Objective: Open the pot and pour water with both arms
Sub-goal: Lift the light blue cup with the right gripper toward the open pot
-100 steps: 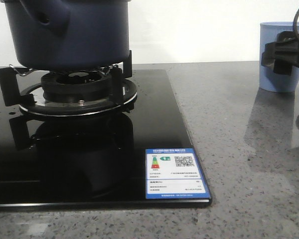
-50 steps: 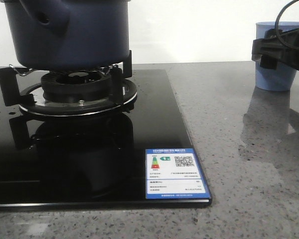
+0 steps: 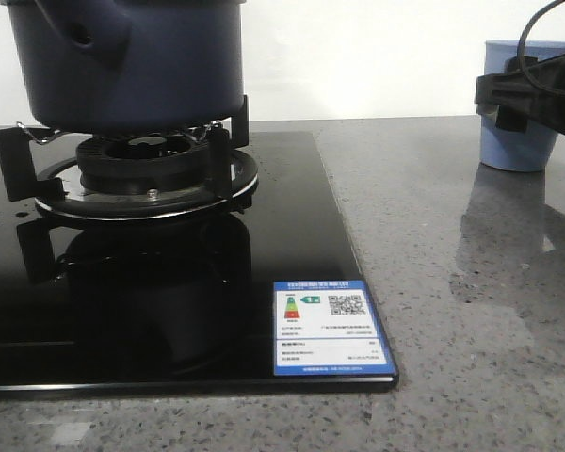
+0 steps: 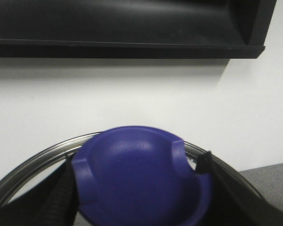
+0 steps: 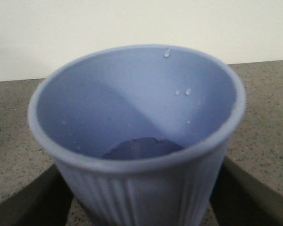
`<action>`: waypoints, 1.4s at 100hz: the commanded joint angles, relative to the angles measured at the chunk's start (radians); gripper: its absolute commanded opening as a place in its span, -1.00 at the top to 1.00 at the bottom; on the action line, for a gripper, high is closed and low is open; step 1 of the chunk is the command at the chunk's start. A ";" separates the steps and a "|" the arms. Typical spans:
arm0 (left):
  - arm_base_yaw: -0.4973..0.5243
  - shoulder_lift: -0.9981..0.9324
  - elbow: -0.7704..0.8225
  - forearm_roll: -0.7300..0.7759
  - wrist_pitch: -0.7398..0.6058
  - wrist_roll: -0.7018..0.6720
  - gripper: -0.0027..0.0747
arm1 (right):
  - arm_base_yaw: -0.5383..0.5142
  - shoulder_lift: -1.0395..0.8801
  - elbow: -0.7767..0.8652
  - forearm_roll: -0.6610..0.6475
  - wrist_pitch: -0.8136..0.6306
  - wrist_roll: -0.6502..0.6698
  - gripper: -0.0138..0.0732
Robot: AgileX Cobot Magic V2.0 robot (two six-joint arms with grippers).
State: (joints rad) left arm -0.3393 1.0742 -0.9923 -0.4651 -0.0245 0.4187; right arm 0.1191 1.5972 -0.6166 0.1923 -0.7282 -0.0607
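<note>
The dark navy pot [image 3: 141,66] stands on the gas burner [image 3: 141,160] at the far left, its stubby hollow handle [image 3: 85,38] towards me; its top is out of view. My left gripper [image 4: 137,188] is outside the front view and is shut on the purple-blue knob [image 4: 132,165] of a lid with a metal rim [image 4: 47,157], held up facing the white wall. My right gripper [image 3: 513,94] is shut on the light blue ribbed cup [image 3: 518,151] at the far right, also in the right wrist view [image 5: 137,103], with a little water [image 5: 141,146] at the bottom.
A black glass hob [image 3: 169,311] with a blue energy label [image 3: 330,325] covers the left of the grey speckled counter [image 3: 452,282]. Black pan supports [image 3: 14,160] ring the burner. A black hood [image 4: 122,23] hangs on the wall above the lid.
A second ago the cup and my right gripper sat further right and looked larger; they shifted a little left and away. Over the last half second nothing has visibly moved.
</note>
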 commanded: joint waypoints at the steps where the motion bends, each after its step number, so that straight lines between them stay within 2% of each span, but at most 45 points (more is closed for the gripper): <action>1: 0.004 -0.027 -0.038 0.001 -0.098 -0.001 -0.05 | 0.003 -0.048 -0.030 -0.044 -0.066 0.001 0.00; 21: 0.004 -0.027 -0.038 0.001 -0.098 -0.001 -0.05 | 0.003 -0.152 -0.032 -0.231 -0.003 0.001 0.00; 33: 0.004 -0.027 -0.038 0.001 -0.098 -0.001 -0.05 | 0.003 -0.229 -0.060 -0.311 0.147 0.001 0.00; 48: 0.004 -0.027 -0.038 0.003 -0.098 -0.001 -0.05 | 0.033 -0.305 -0.118 -0.327 0.315 0.001 0.00; 66: 0.004 -0.027 -0.038 0.003 -0.098 -0.001 -0.05 | 0.123 -0.330 -0.264 -0.392 0.591 0.001 0.00; 80: 0.004 -0.027 -0.038 0.006 -0.098 -0.001 -0.05 | 0.201 -0.330 -0.369 -0.408 0.728 -0.002 0.00; 116: 0.006 -0.027 -0.038 0.022 -0.098 -0.001 -0.05 | 0.400 -0.257 -0.616 -0.585 0.915 -0.002 0.00; 140: 0.006 -0.027 -0.038 0.026 -0.098 -0.001 -0.05 | 0.489 -0.149 -0.785 -0.795 1.069 -0.004 0.00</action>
State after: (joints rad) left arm -0.3369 1.0742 -0.9923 -0.4455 -0.0245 0.4187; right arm 0.5816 1.4510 -1.3088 -0.4985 0.3597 -0.0607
